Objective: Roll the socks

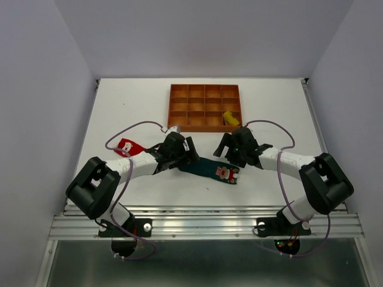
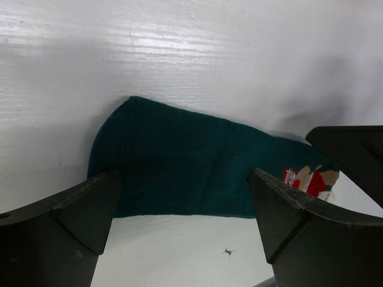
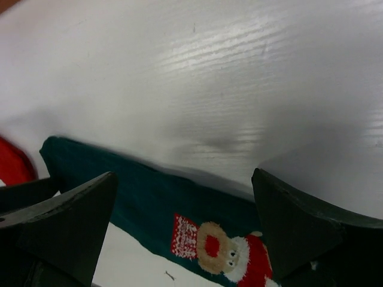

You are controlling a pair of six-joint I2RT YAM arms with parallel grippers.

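A dark teal sock (image 1: pixel 206 168) lies flat on the white table between my two grippers, a red and tan figure patch (image 1: pixel 225 174) at its right end. My left gripper (image 1: pixel 182 156) hovers open over its left end; in the left wrist view the sock (image 2: pixel 179 167) shows between the spread fingers (image 2: pixel 72 221). My right gripper (image 1: pixel 234 156) is open above the patch end, where the sock (image 3: pixel 143 197) and the patch (image 3: pixel 221 251) lie below it. A red sock (image 1: pixel 127 146) lies at the left. A yellow sock (image 1: pixel 230 118) sits rolled in the tray.
An orange-brown gridded tray (image 1: pixel 205 87) stands at the back centre, the yellow bundle in its right-hand cell. Purple cables loop from both arms over the table. A metal rail runs along the near edge. The red sock's edge (image 3: pixel 12 161) shows in the right wrist view.
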